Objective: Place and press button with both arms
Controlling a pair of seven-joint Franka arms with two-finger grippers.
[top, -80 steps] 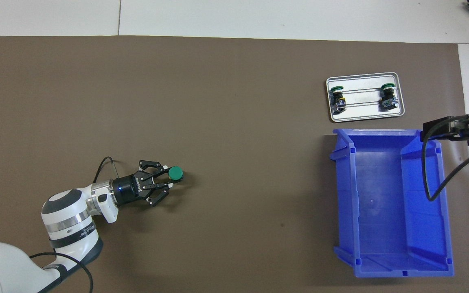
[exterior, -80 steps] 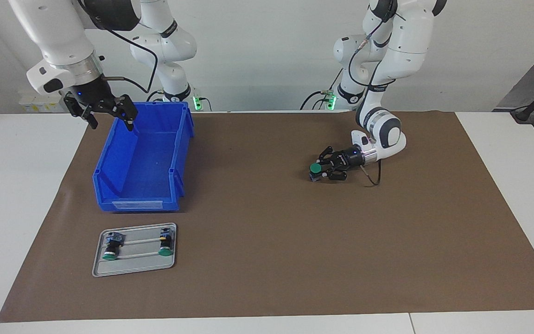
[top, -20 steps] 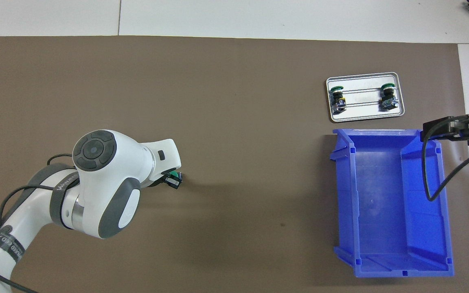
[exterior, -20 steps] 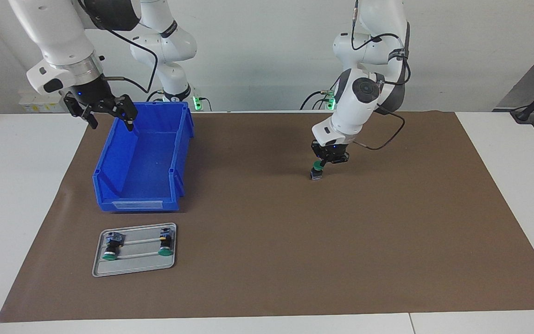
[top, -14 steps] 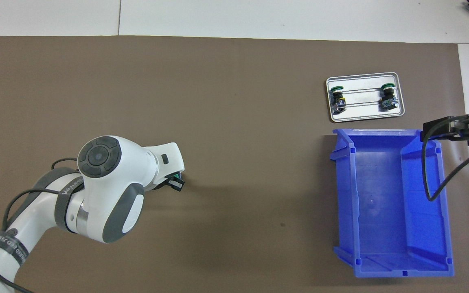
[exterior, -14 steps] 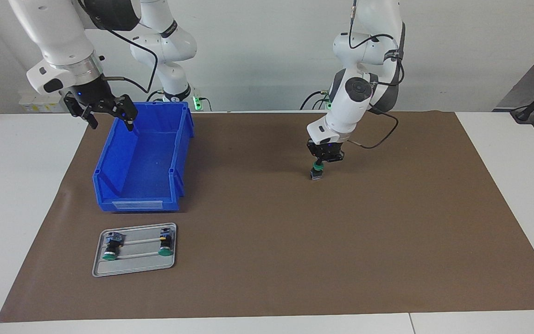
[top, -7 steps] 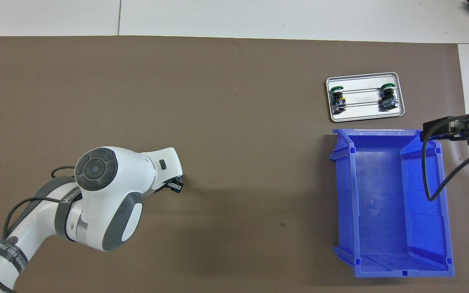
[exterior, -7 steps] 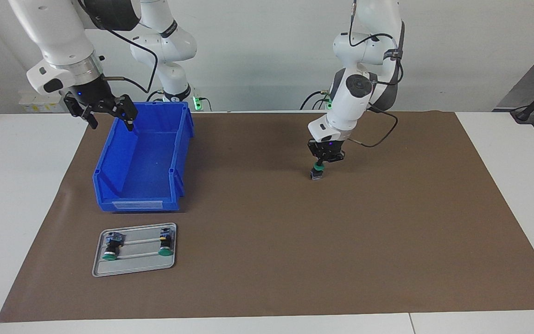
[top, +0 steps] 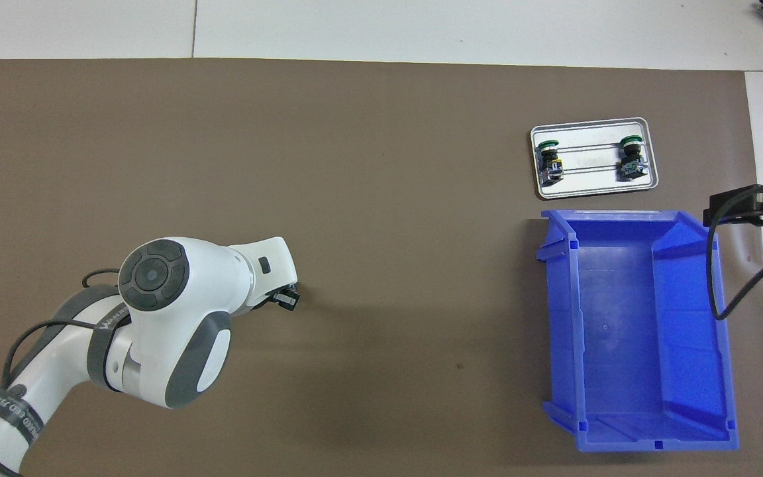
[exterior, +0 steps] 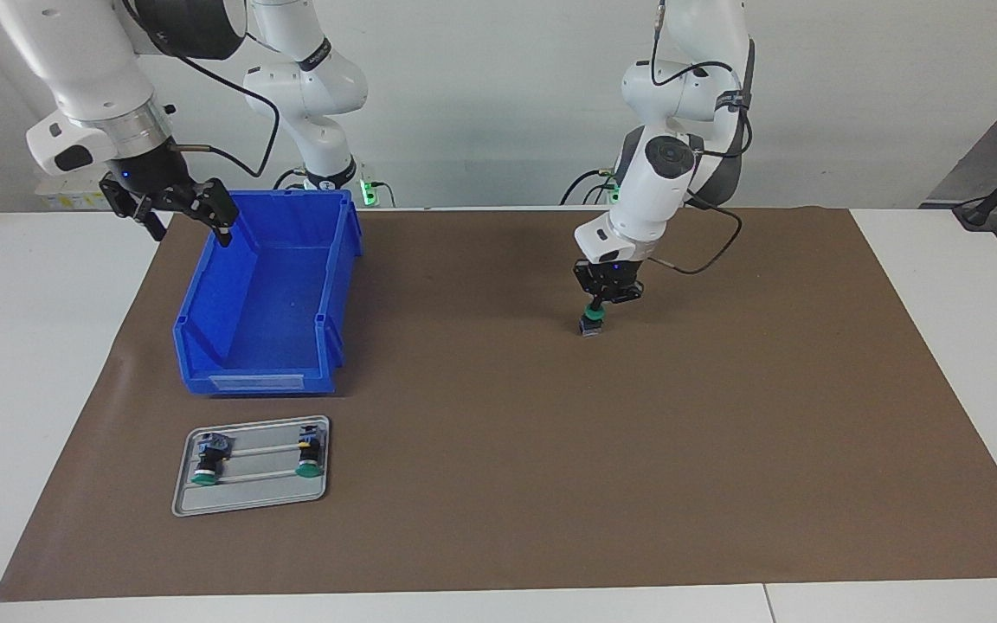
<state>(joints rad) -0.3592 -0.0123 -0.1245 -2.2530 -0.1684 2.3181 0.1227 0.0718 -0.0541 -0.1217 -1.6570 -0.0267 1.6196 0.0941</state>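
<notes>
Button (exterior: 591, 317): green cap, black body. Left claw (exterior: 595, 305): black, on a white arm with grey-black joint caps and black cable. Right claw (exterior: 176, 210): black, white arm above it. Bin (exterior: 269, 294): solid blue, pale label strip on its low front wall. Tray (exterior: 249, 495): grey metal, in front of the bin; 2 spare buttons (exterior: 204, 459) on it, green caps, black bodies, yellow and blue marks. Mat (exterior: 550, 450): plain brown. Counter (exterior: 14, 363): white.

Left arm bent over, wrist vertical, left hand (exterior: 600, 302) pointing straight down, fingertips together, low above counter. Right arm raised at its own end, wrist vertical, right hand (exterior: 176, 210) up in air, fingers (exterior: 223, 229) spread wide, holding nothing.
</notes>
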